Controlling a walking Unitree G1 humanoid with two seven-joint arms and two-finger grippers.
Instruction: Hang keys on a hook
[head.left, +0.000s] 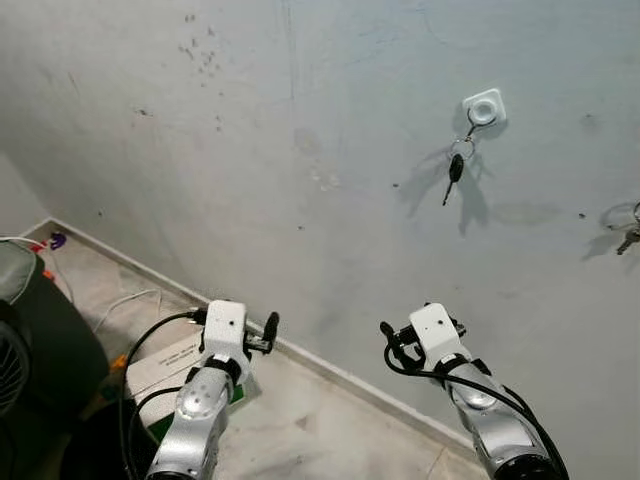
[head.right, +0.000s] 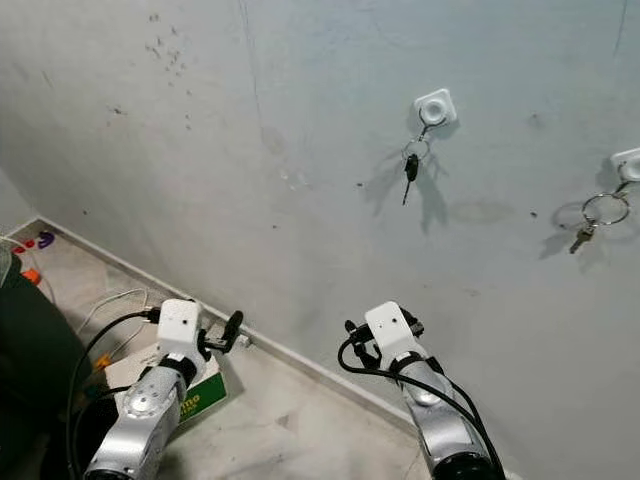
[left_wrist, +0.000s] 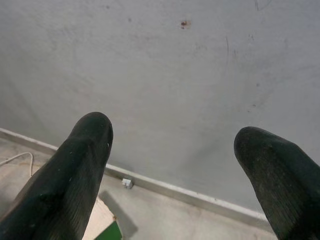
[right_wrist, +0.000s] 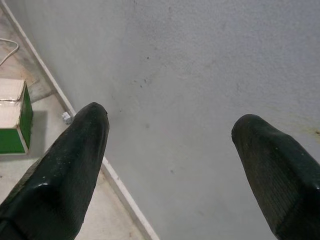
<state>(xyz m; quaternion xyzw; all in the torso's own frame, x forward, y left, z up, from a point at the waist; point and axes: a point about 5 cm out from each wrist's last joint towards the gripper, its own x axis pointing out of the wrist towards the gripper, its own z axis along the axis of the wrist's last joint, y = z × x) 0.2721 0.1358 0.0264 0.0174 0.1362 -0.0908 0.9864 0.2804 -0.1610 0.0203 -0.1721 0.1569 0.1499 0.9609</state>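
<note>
A white square hook (head.left: 484, 107) is stuck high on the grey wall. From it hangs a key ring with a black-headed key (head.left: 455, 172). Further right, a second white hook (head.right: 630, 163) carries a larger ring with a small key (head.right: 598, 214). Both silver arms reach forward low, well below the hooks. My left gripper (left_wrist: 172, 145) faces the wall's base, open, with nothing between its black fingers (left_wrist: 85, 150). My right gripper (right_wrist: 170, 135) is open too and holds nothing, pointing at bare wall below the hooks.
A green and white box (head.right: 195, 395) lies on the tiled floor by the left arm. A dark bulky object (head.left: 30, 340) and loose cables (head.left: 120, 300) sit at the left. A skirting strip (head.left: 340, 375) runs along the wall's foot.
</note>
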